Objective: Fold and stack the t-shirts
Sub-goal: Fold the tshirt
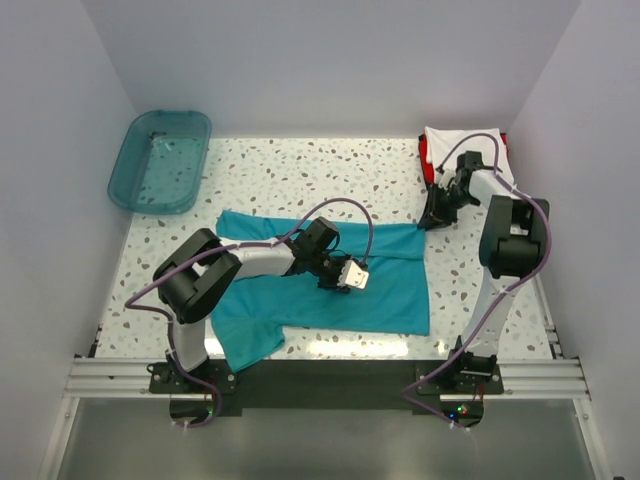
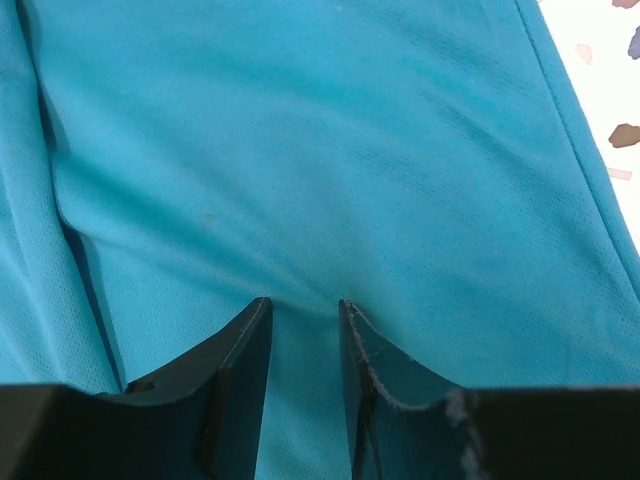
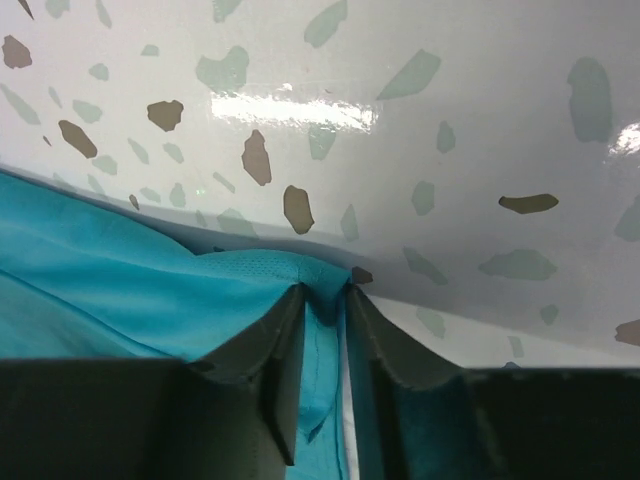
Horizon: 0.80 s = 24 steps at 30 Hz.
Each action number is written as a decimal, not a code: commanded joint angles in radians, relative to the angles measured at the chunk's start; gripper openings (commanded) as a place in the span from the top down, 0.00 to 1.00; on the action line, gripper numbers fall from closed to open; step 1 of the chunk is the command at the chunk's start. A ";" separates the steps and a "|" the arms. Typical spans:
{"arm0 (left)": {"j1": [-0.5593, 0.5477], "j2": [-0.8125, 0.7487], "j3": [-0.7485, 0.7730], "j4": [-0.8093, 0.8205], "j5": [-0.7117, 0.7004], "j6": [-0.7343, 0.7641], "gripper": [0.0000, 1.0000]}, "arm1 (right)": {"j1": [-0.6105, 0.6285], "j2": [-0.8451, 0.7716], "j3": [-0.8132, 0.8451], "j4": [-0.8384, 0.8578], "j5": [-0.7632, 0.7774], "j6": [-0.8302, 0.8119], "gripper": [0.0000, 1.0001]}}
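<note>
lying flat in the middle of the tabletop point(image 1: 300, 170) is the teal-blue shirt point(image 1: 390, 290). the right jaws are opening around its far right corner. the left jaws are a little apart, just over its middle. the white shirt point(image 1: 440, 140) lies on the red shirt point(image 1: 423, 155) in the far right corner.

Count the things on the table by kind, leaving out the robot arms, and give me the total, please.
T-shirts: 3 (teal-blue t-shirt, white t-shirt, red t-shirt)
Plastic bin: 1
Total: 4
</note>
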 commanded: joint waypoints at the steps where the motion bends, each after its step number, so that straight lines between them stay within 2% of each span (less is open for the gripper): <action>1: 0.000 0.004 0.005 -0.047 0.003 0.017 0.61 | -0.003 -0.003 0.037 -0.004 -0.003 -0.017 0.70; 7: 0.099 -0.101 0.135 -0.096 0.138 -0.210 0.58 | -0.003 -0.096 0.074 -0.099 -0.032 -0.129 0.59; 8: 0.150 -0.144 0.149 -0.117 0.152 -0.283 0.58 | -0.003 -0.110 0.086 -0.139 -0.037 -0.179 0.56; 11: 0.263 -0.218 0.166 -0.203 0.160 -0.363 0.57 | 0.003 -0.160 0.106 -0.176 -0.043 -0.255 0.53; 14: 0.392 -0.259 0.149 -0.284 0.102 -0.417 0.57 | 0.040 -0.185 0.097 -0.213 -0.026 -0.304 0.54; 17: 0.519 -0.243 0.148 -0.381 -0.021 -0.460 0.58 | 0.100 -0.199 0.057 -0.216 0.006 -0.327 0.57; 19: 0.614 -0.215 0.144 -0.412 -0.085 -0.504 0.59 | 0.184 -0.197 0.028 -0.207 0.047 -0.343 0.57; 20: 0.641 -0.204 0.141 -0.420 -0.107 -0.512 0.59 | 0.225 -0.191 0.022 -0.199 0.060 -0.347 0.58; 24: 0.708 -0.152 0.138 -0.432 -0.216 -0.538 0.60 | 0.264 -0.119 -0.001 -0.175 0.112 -0.352 0.59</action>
